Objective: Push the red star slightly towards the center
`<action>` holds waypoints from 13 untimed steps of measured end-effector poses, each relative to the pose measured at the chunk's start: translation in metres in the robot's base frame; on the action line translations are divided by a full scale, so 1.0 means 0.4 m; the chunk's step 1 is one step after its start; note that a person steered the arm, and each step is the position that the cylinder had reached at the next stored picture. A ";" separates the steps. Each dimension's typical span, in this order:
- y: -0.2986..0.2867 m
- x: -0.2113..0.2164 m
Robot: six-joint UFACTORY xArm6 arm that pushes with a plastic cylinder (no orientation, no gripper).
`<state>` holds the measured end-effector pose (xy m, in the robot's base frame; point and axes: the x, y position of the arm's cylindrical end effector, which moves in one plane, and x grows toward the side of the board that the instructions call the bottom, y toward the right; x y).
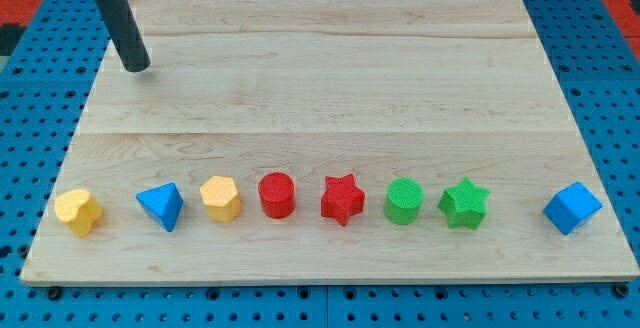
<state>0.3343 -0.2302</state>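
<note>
The red star [342, 199] lies on the wooden board [330, 78] near the view's bottom edge, in a row of blocks. To its left stands a red cylinder [277, 194], to its right a green cylinder [404, 201]. My tip [136, 67] touches the board at the view's upper left, far from the star and from every block.
The row also holds a yellow heart [79, 211], a blue triangle [161, 206], a yellow hexagon [220, 198], a green star [464, 204] and a blue cube [573, 208] at the far right. A blue pegboard surrounds the board.
</note>
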 end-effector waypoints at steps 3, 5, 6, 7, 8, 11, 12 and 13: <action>0.484 -0.110; 0.606 -0.133; 0.890 -0.174; 1.145 -0.155; 1.280 -0.050; 1.438 0.292; 1.438 0.482; 1.425 0.639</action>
<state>0.5900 0.3399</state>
